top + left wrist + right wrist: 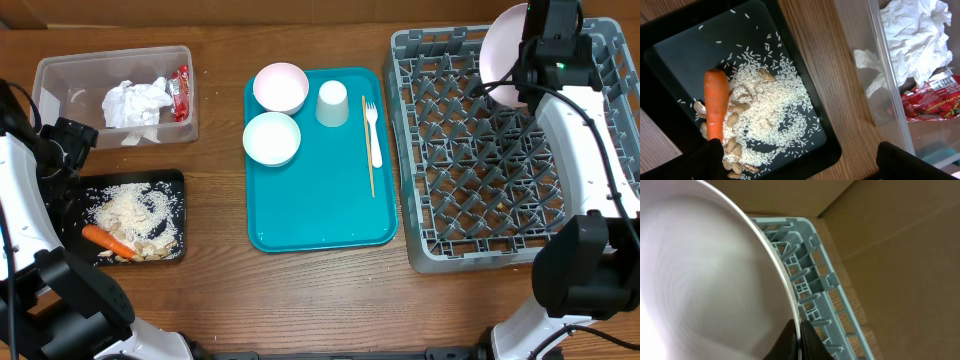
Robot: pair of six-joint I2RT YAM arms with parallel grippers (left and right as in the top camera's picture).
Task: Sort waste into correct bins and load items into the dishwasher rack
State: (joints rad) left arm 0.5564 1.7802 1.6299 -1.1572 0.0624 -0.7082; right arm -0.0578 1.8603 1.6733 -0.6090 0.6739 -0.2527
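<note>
Plate rim inside right claw

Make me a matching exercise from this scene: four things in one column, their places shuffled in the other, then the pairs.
Things:
1. carrot
2. napkin
3. fork
4. plate

Places:
A. on the teal tray
B. gripped by the right end effector at the rack
C. in the black tray
D. in the clear tub

Pairs: 1-C, 2-D, 3-A, 4-B.
</note>
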